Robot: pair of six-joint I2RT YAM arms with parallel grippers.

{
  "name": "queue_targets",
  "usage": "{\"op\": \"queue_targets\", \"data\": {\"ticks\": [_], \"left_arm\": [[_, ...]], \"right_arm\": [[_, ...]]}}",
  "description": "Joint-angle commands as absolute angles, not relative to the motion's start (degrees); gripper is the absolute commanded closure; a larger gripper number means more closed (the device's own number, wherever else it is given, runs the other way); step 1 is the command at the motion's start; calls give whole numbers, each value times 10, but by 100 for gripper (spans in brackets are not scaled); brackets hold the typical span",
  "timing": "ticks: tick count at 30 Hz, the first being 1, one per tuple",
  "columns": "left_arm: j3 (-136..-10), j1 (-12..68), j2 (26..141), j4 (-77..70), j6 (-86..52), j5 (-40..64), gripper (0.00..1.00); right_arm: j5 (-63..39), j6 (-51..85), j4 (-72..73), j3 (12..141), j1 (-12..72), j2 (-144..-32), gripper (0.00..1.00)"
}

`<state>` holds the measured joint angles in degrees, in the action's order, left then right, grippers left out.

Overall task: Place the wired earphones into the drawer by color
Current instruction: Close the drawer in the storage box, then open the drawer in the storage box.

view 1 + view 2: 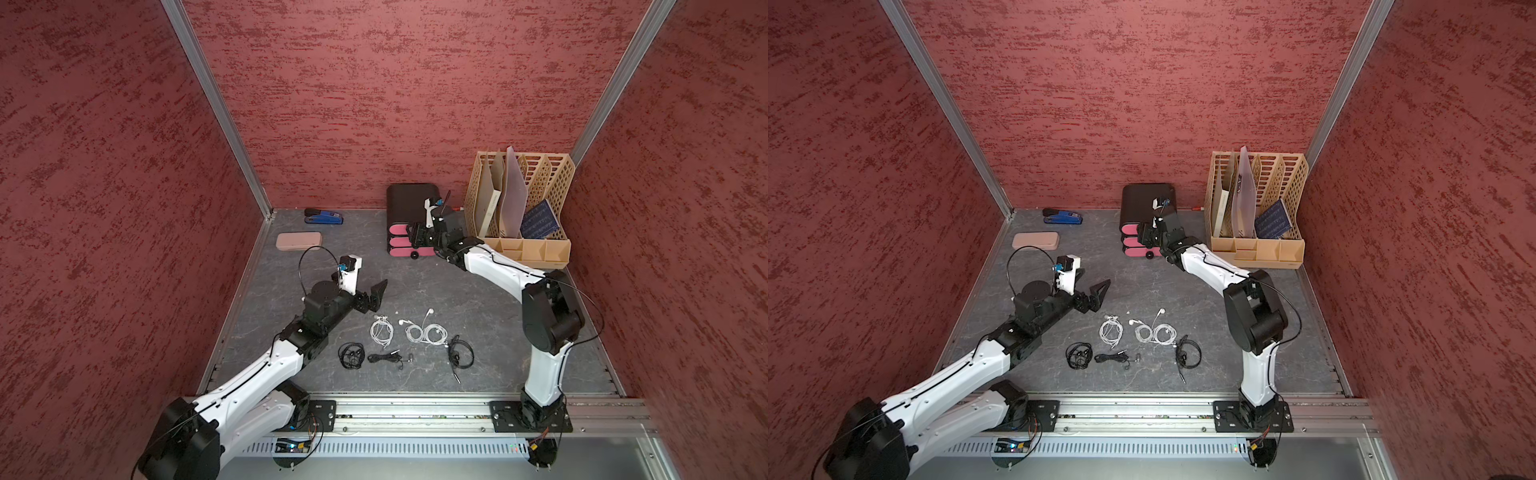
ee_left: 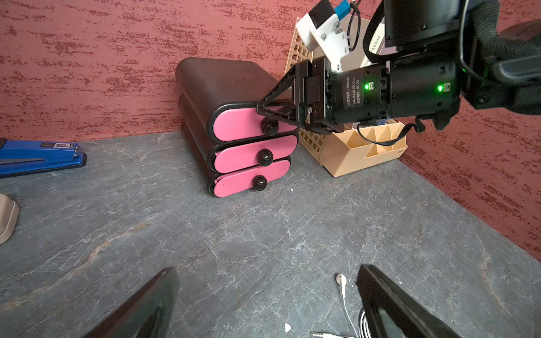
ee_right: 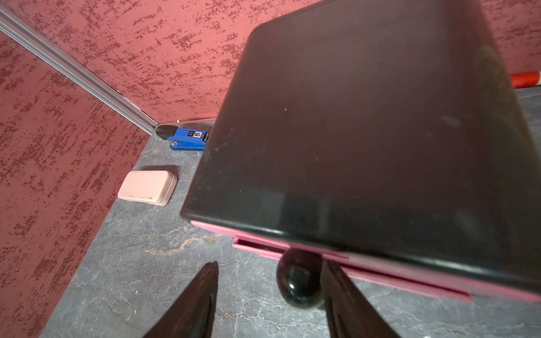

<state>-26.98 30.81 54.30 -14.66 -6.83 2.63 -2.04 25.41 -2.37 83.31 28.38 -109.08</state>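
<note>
A black drawer unit (image 1: 409,199) with three pink fronts stands at the back of the table. My right gripper (image 3: 270,262) is open around the top drawer's black knob (image 3: 298,281). The knob lies against one finger, with a gap to the other. The left wrist view shows the same knob (image 2: 269,126) between those fingers. Two white wired earphones (image 1: 381,332) (image 1: 414,332) (image 1: 435,333) and three black ones (image 1: 351,355) (image 1: 388,357) (image 1: 460,353) lie at the table's front. My left gripper (image 1: 379,291) hovers open and empty just behind them. A white earbud (image 2: 341,280) lies beside one of its fingers.
A blue stapler (image 1: 324,217) and a pink case (image 1: 298,241) lie at the back left. A beige file organizer (image 1: 519,245) with folders stands right of the drawer unit, close to my right arm. Red walls enclose three sides.
</note>
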Motion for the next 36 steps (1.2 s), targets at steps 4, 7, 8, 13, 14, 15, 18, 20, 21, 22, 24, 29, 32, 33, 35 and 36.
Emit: {"op": "queue_targets", "data": {"ticks": [4, 7, 8, 13, 14, 15, 18, 20, 21, 22, 24, 29, 32, 33, 35, 36], "left_arm": [[-257, 305, 533, -174, -69, 21, 0], [-254, 305, 533, -178, -69, 22, 0], [-253, 305, 532, -178, -69, 21, 0], [-250, 305, 529, -182, -70, 17, 0], [-250, 304, 528, -182, -69, 16, 0], [-249, 305, 528, -182, -69, 15, 0], [-249, 305, 527, -182, -69, 15, 0], [-249, 305, 526, -182, -70, 14, 0], [-249, 305, 526, -182, -70, 14, 0], [-249, 305, 526, -182, -69, 14, 0], [-249, 305, 526, -182, -69, 15, 0], [-249, 305, 527, -182, -69, 14, 0], [-250, 305, 527, -182, -69, 14, 0], [-249, 305, 527, -182, -69, 14, 0], [-249, 305, 527, -182, -70, 14, 0], [-249, 305, 527, -182, -69, 14, 0]], "right_arm": [[-33, 254, 26, 758, 281, -1033, 39], [-32, 262, 49, 724, 281, -1027, 39], [-32, 266, 55, 716, 281, -1028, 39], [-31, 283, 83, 694, 281, -1048, 39], [-29, 286, 87, 692, 281, -1052, 39], [-27, 290, 92, 690, 281, -1058, 39], [-17, 298, 114, 686, 281, -1070, 40], [-10, 303, 124, 686, 281, -1080, 41], [-6, 307, 129, 688, 282, -1084, 41], [-1, 310, 133, 688, 282, -1089, 42], [3, 316, 146, 687, 282, -1097, 42], [14, 327, 163, 696, 282, -1120, 44], [19, 333, 168, 703, 282, -1133, 45], [21, 335, 173, 704, 282, -1137, 46], [26, 338, 181, 706, 282, -1143, 47], [29, 338, 185, 706, 282, -1147, 48]]}}
